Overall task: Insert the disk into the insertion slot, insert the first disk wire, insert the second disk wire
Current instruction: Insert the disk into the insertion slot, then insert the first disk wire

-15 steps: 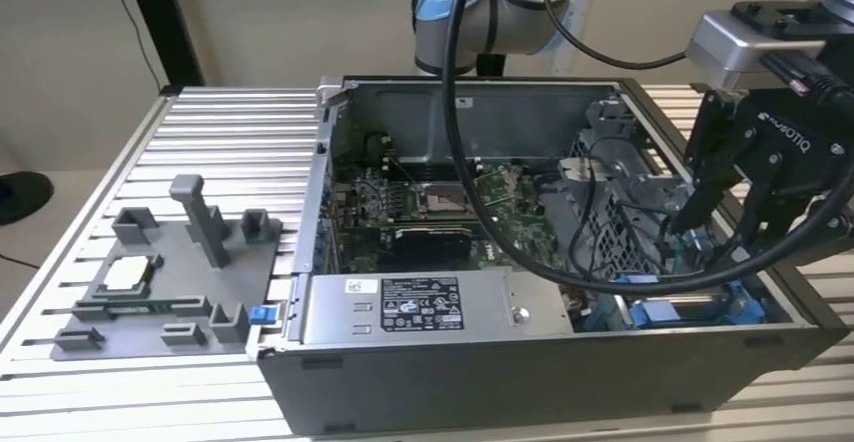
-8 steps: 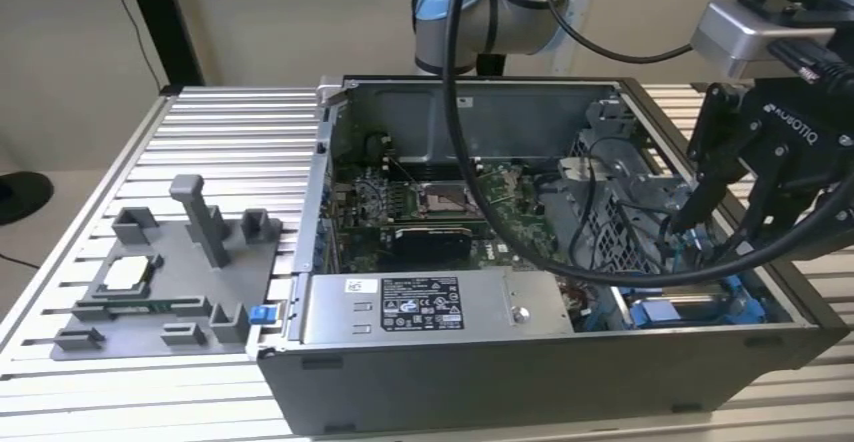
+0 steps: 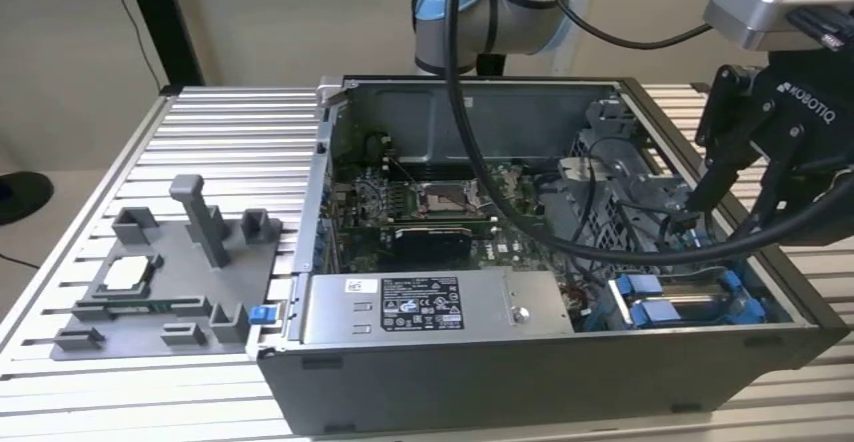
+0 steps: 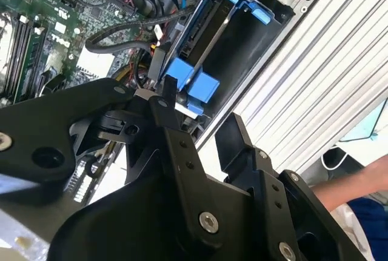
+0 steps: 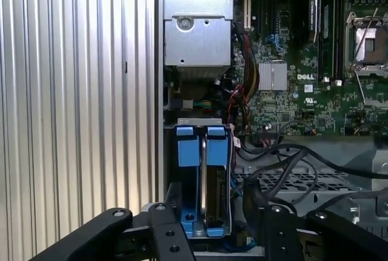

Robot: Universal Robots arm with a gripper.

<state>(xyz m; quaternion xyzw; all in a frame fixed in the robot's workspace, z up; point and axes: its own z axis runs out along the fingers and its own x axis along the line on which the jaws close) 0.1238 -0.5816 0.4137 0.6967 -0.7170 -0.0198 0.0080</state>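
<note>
gripper point(image 4: 203, 111) open and empty above the seated disk point(image 5: 212, 176)
its fingers stand apart with nothing between them; the disk stands on edge in its blue carrier point(image 5: 188, 152) inside the insertion slot point(image 5: 197, 121), at the computer case point(image 3: 534, 387) corner on the exterior view's right, black cables point(image 5: 285, 158) beside it

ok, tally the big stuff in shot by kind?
computer case: 1
silver box inside it: 1
grey fixture tray: 1
gripper: 1
Total: 4
</note>
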